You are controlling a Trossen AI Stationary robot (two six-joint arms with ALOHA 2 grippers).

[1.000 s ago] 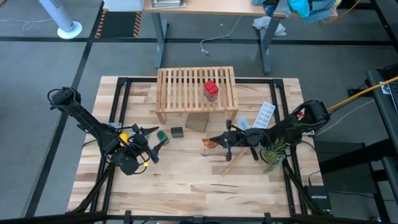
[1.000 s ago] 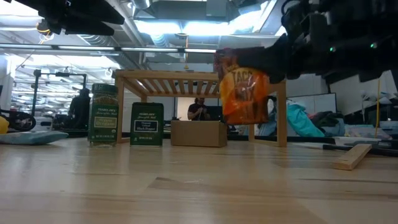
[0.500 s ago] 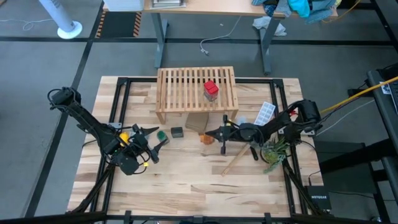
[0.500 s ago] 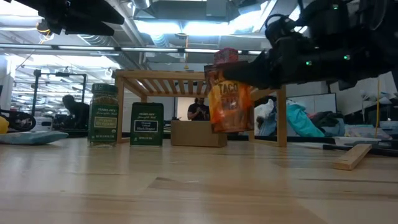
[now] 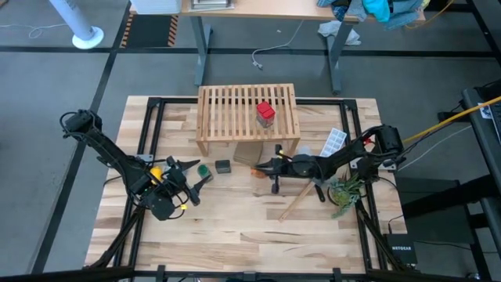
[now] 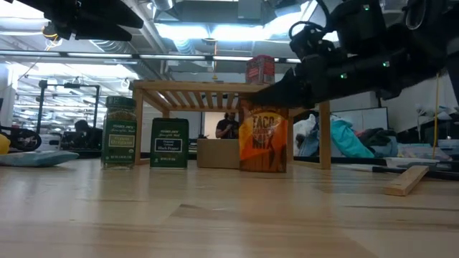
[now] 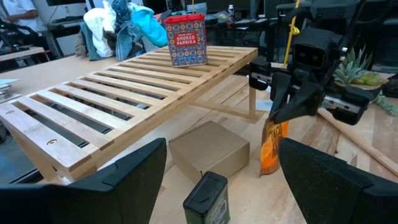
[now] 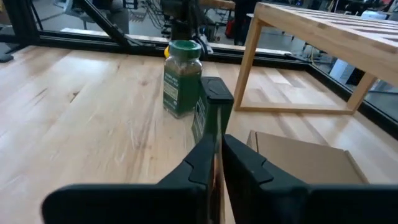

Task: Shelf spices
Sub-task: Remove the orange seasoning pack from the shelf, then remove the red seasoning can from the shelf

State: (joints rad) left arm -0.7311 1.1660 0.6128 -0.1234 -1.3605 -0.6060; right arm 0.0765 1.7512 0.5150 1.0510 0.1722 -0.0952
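The right gripper (image 5: 261,168) pinches the orange packet (image 6: 263,140) upright on the tabletop (image 5: 235,227), at the shelf's (image 5: 235,110) six o'clock; the left gripper (image 5: 200,173) hangs spread, holding nothing, at the green jar's (image 5: 203,169) nine o'clock.

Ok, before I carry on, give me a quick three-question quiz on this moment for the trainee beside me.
1. True or false: the red jar already stands on top of the shelf.
2. Which gripper holds the orange packet? A) left gripper B) right gripper C) neither
3. Fill in: in the low view, the packet's bottom edge looks level with the ____ , beside the cardboard box.

Key
1. True.
2. B: the right gripper is pinched on the packet's top, while the left gripper waits open near the green jar and the dark jar.
3. Tabletop.
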